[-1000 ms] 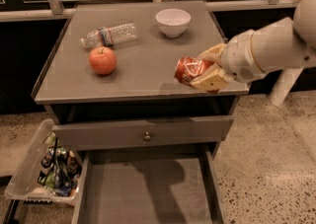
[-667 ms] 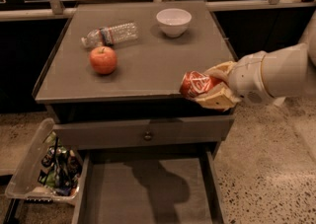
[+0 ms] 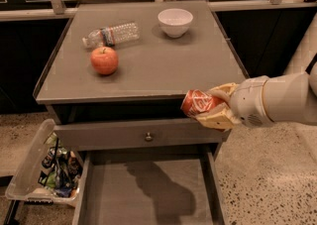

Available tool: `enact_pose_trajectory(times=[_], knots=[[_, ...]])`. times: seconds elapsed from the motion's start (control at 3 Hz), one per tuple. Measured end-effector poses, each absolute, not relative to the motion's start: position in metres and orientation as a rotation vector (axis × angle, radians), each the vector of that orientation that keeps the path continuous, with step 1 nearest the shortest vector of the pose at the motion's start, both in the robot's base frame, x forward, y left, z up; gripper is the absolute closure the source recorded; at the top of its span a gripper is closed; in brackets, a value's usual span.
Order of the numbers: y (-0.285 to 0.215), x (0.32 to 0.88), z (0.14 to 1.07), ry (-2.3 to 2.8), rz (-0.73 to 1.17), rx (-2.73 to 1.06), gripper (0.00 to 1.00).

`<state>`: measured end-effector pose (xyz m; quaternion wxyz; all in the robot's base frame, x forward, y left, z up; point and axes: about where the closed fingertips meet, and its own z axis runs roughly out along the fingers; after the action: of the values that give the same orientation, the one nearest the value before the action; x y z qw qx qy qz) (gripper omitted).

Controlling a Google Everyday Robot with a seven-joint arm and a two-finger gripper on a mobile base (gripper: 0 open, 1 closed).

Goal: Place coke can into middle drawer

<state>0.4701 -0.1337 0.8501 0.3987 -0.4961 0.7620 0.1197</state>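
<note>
Camera view: the gripper is clamped on the coke can, held sideways just off the table's front edge and above the open middle drawer. Beyond it, to the left, sit an apple, bottle and bowl. Speckled floor lies below.

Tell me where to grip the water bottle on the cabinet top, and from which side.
Grip the water bottle across its ribbed middle, coming from above: it lies on its side, cap toward the left, long flanks exposed. The end effector, at the front right edge of the cabinet, is shut on the coke can.
</note>
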Motion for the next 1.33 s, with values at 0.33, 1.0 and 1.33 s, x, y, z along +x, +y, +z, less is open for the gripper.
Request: enact_pose_trajectory(times=[0.33,1.0,1.33], knots=[[-0.128,0.466,0.819,1.963,0.359,-1.244,1.00],[-0.107,0.453,0.717,1.990,0.430,-1.196,1.00],[-0.109,0.454,0.663,1.997,0.392,-1.134,1.00]])
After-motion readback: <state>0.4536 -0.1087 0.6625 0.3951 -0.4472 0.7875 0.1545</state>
